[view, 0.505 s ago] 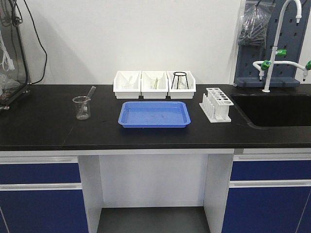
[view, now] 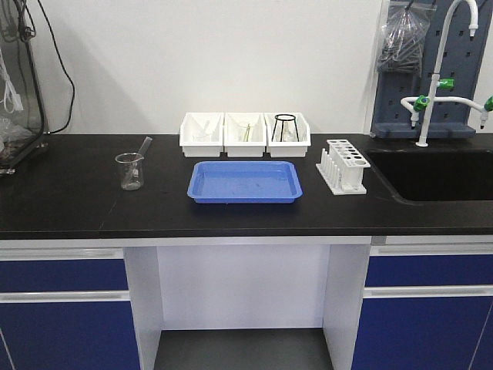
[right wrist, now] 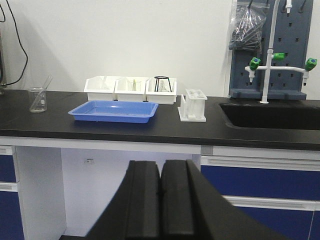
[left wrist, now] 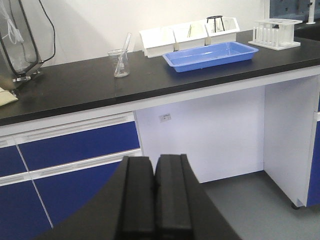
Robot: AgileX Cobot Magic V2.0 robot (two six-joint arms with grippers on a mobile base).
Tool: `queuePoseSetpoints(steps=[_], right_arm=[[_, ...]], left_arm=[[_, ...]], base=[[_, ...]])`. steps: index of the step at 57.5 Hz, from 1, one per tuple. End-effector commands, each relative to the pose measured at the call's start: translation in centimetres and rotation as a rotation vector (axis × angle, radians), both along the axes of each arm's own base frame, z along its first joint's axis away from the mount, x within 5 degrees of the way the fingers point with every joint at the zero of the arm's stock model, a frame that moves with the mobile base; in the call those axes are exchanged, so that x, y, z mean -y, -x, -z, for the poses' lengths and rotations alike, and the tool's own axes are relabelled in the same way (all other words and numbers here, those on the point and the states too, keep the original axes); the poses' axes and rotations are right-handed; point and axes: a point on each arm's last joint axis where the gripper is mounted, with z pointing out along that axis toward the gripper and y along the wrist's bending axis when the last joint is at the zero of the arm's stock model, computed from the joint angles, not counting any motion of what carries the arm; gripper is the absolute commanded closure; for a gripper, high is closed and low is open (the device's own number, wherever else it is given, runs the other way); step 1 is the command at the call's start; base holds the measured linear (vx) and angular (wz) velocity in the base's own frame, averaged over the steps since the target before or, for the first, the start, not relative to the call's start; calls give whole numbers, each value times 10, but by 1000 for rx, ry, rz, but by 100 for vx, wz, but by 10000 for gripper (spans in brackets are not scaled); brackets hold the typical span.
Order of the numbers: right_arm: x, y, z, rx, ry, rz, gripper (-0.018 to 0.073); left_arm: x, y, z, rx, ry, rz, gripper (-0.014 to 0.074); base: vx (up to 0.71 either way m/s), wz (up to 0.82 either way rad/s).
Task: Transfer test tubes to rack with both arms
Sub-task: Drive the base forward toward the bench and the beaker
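Observation:
The white rack (view: 344, 165) stands on the black counter, right of the blue tray (view: 245, 182); it also shows in the wrist views as the rack (left wrist: 276, 32) and the rack (right wrist: 193, 105). Test tubes are hard to make out: faint clear streaks lie in the white bins, and a slender glass piece (view: 145, 145) leans out of the beaker (view: 129, 170). My left gripper (left wrist: 154, 159) is shut on nothing, low in front of the blue cabinet doors. My right gripper (right wrist: 160, 162) is likewise shut and empty, below counter height. Neither arm appears in the front view.
Three white bins (view: 245, 133) line the wall behind the tray; the right one holds a black wire stand (view: 286, 127). A sink (view: 439, 174) with a white faucet (view: 433, 85) is at the far right. A metal-framed apparatus (view: 17, 85) stands at the far left.

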Motion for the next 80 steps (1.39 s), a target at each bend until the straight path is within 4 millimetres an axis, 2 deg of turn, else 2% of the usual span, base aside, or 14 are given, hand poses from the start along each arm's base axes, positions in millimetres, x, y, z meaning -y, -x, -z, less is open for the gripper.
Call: queuePoseSetpoints(steps=[1, 40, 80], right_arm=[[1, 1, -4, 83, 4, 7, 567], [1, 1, -4, 83, 4, 7, 567], [1, 1, -4, 83, 4, 7, 567]], left_arm=[[-1, -1, 0, 71, 20, -7, 614], [-1, -1, 0, 71, 20, -7, 614], [-1, -1, 0, 71, 20, -7, 614]], base=[[0, 0], [5, 0], [30, -6]])
